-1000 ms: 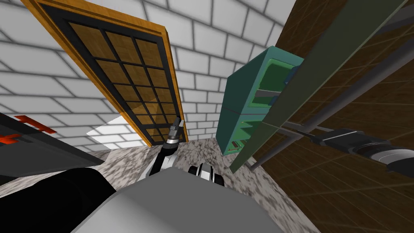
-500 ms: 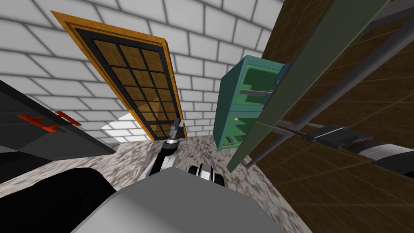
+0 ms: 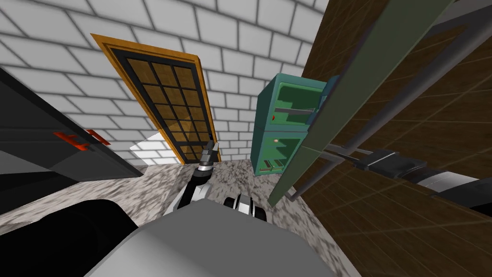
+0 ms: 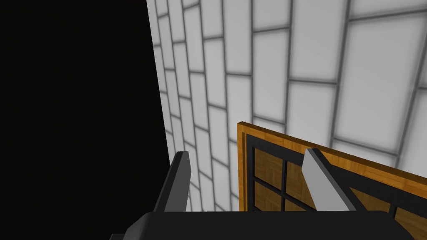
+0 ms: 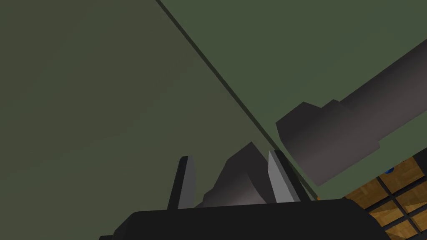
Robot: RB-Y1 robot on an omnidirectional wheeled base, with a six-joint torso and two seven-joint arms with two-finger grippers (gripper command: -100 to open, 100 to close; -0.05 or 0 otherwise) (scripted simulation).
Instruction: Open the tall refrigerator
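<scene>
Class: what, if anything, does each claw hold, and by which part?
The right claw is shut on the dark grey handle of the green refrigerator door, at its end beside the seam between the door panels. The left claw is open, holding nothing.

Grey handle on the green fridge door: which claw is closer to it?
Right. The right claw is shut on the grey handle itself. The left claw hangs open well off to the side, pointing toward the orange-framed door.
</scene>
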